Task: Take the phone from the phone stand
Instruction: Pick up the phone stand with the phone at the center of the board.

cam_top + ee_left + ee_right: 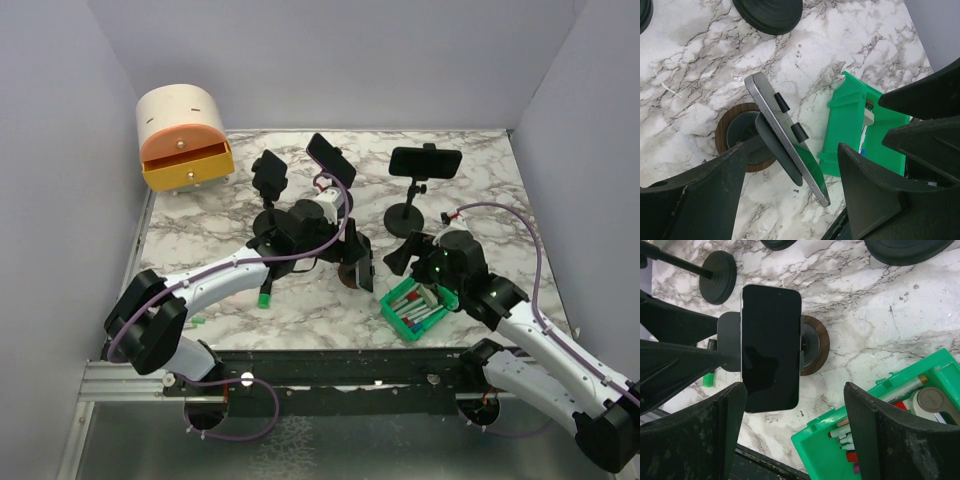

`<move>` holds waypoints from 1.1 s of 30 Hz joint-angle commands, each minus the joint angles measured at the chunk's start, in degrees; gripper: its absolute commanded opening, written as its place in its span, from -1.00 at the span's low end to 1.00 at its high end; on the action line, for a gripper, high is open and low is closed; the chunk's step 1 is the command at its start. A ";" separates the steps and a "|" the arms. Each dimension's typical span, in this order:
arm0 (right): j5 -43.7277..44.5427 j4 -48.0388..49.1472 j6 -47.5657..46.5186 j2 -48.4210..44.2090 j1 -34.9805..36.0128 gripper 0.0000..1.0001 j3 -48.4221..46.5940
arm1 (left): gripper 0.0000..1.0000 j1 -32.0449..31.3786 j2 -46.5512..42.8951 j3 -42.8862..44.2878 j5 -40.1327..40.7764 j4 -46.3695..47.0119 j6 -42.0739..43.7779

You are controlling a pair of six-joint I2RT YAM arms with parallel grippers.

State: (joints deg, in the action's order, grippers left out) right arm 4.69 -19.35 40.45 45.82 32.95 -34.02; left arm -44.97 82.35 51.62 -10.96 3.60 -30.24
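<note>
The phone (771, 347) sits in the phone stand (729, 349) near the middle of the table, straddled by the open left end effector (792, 150), with the right end effector (794, 386) likewise open.

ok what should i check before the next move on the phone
1. phone seated in phone stand: ok
2. left claw open either side of phone: ok
3. left claw fingers touching phone: not ok, gaps show
4. right claw open, empty: ok
5. clips released: not ok, hooked over phone
6. clearance from green tray: cannot tell
</note>
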 commanded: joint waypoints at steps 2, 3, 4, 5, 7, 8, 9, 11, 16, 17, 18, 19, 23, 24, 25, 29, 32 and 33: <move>-2.50 -0.57 -0.98 -1.92 0.32 0.68 -1.89 | 0.39 -0.11 3.32 3.23 0.06 -0.05 -1.59; -2.68 -0.79 -0.98 -2.26 0.28 0.69 -2.04 | 0.38 -0.12 3.91 3.64 0.00 -0.54 -1.46; -2.82 -1.04 -0.99 -2.58 0.27 0.69 -2.32 | 0.37 -0.11 4.42 3.93 0.01 -0.99 -1.36; -2.92 -1.39 -0.95 -2.99 0.27 0.68 -2.62 | 0.37 -0.09 4.83 4.13 0.05 -1.08 -1.25; -3.14 -2.09 -0.98 -3.74 0.27 0.69 -3.20 | 0.35 -0.09 5.49 4.39 0.25 -1.05 -1.30; -3.19 -2.40 -0.96 -4.10 0.23 0.69 -3.49 | 0.34 -0.11 5.89 4.64 0.24 -1.03 -1.24; -3.19 -2.58 -0.90 -4.60 0.31 0.69 -3.64 | 0.30 -0.12 6.28 4.83 0.07 -1.12 -1.23; -3.05 -3.11 -0.94 -5.20 0.27 0.70 -3.96 | 0.19 -0.04 7.18 5.43 -0.42 -1.49 -0.99; -2.37 -4.14 -0.72 -6.08 0.27 0.70 -4.32 | -0.25 -0.11 7.97 5.59 -1.76 -1.67 -0.54; -2.40 -4.14 -0.72 -6.16 0.23 0.71 -4.36 | -0.31 -0.07 7.99 5.60 -2.08 -1.77 -0.46; -2.47 -4.08 -0.72 -6.25 0.25 0.71 -4.33 | -0.37 -0.07 7.97 5.60 -2.29 -1.80 -0.32; -2.61 -4.01 -0.72 -6.21 0.27 0.71 -4.28 | -0.40 -0.05 7.94 5.65 -2.53 -1.91 -0.08; -3.04 -3.87 -0.55 -6.01 0.25 0.71 -4.48 | -0.47 -0.11 8.37 6.63 -3.45 -3.39 1.19; -3.02 -3.93 -0.59 -6.01 0.25 0.71 -4.55 | -0.51 -0.12 8.48 6.84 -3.80 -3.49 1.49; -3.06 -3.89 -0.63 -6.01 0.26 0.71 -4.67 | -0.55 -0.12 8.65 7.10 -4.14 -3.51 1.76; -3.14 -4.32 -0.72 -6.12 0.23 0.71 -4.66 | -0.76 -0.10 8.52 7.77 -4.86 -5.53 2.69; -3.13 -4.38 -0.72 -6.37 0.27 0.72 -4.54 | -0.86 -0.11 7.84 7.96 -5.85 -5.91 2.99; -3.19 -4.38 -0.72 -6.38 0.29 0.72 -4.53 | -0.89 -0.09 7.58 8.05 -6.17 -6.03 3.04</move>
State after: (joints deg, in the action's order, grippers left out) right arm 2.81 -22.46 40.42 40.05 32.95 -37.15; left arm -45.39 90.32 57.91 -15.38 -0.23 -29.54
